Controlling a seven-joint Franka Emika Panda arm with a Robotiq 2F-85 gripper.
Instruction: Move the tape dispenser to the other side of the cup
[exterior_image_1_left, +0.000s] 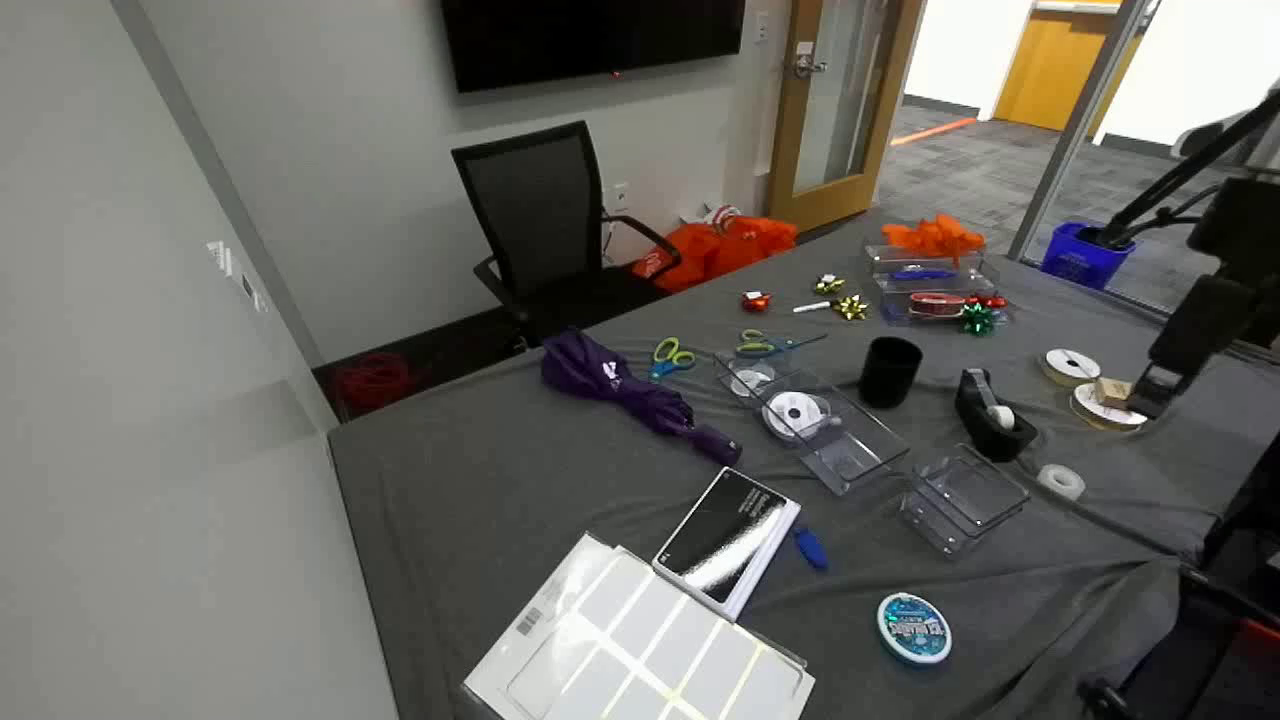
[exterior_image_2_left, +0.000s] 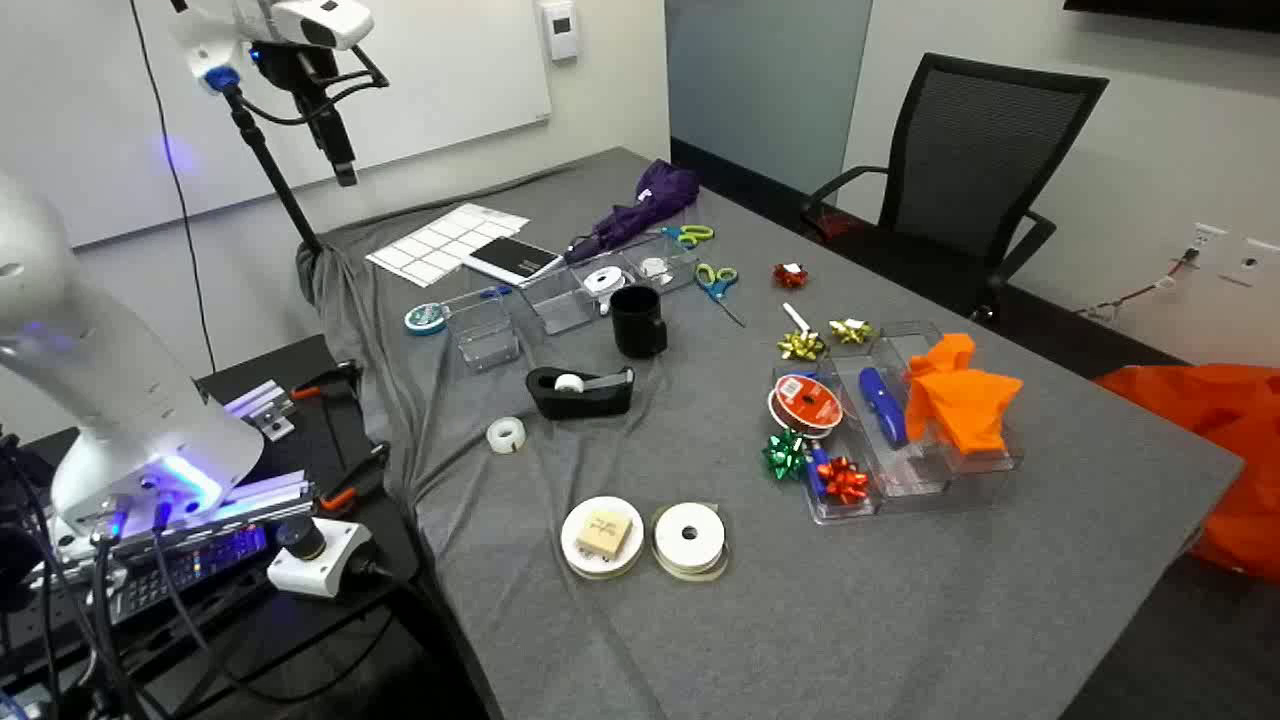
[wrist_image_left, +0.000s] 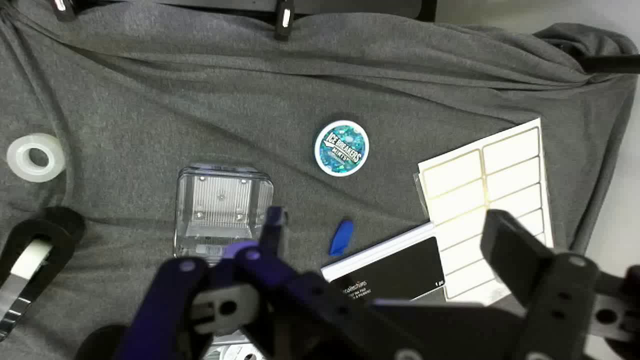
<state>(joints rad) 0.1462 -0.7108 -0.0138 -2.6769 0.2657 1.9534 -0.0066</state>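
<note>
The black tape dispenser (exterior_image_1_left: 1003, 440) stands on the grey cloth with a whitish roll in it. It also shows in an exterior view (exterior_image_2_left: 580, 402) and at the left edge of the wrist view (wrist_image_left: 67, 230), partly cut off. The plain black cup (exterior_image_1_left: 888, 372) stands upright close to the dispenser, with its handle visible in an exterior view (exterior_image_2_left: 637, 325). In the wrist view a dark rounded part of the cup (wrist_image_left: 100, 344) shows at the bottom, mostly hidden. My gripper (wrist_image_left: 387, 220) is open and empty, high above the table and away from the dispenser; an exterior view (exterior_image_2_left: 345, 178) also shows it.
Clear trays (exterior_image_2_left: 485, 335) lie beside the dispenser and cup. A loose tape roll (exterior_image_2_left: 506, 435) and ribbon spools (exterior_image_2_left: 690, 537) lie near. A mint tin (wrist_image_left: 342, 148), black ink pad box (wrist_image_left: 395, 272), label sheets (wrist_image_left: 460, 190) and purple umbrella (exterior_image_2_left: 640, 210) lie beyond.
</note>
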